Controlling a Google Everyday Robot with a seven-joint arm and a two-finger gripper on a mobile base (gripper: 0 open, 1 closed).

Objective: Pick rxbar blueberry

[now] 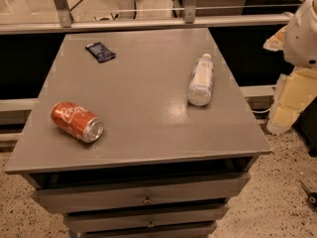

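The rxbar blueberry (pixel 100 51) is a small flat dark navy wrapper with pale print. It lies flat near the far left corner of the grey cabinet top (pixel 143 98). My gripper is in view. It shows with a white rounded part of my arm (pixel 303 31) at the upper right edge, off to the right of the cabinet and far from the bar.
A red soda can (pixel 77 122) lies on its side at the front left. A clear plastic bottle (pixel 201 79) lies on its side at the right. Drawers (pixel 143 195) sit below the top. A railing (pixel 148 23) runs behind the cabinet.
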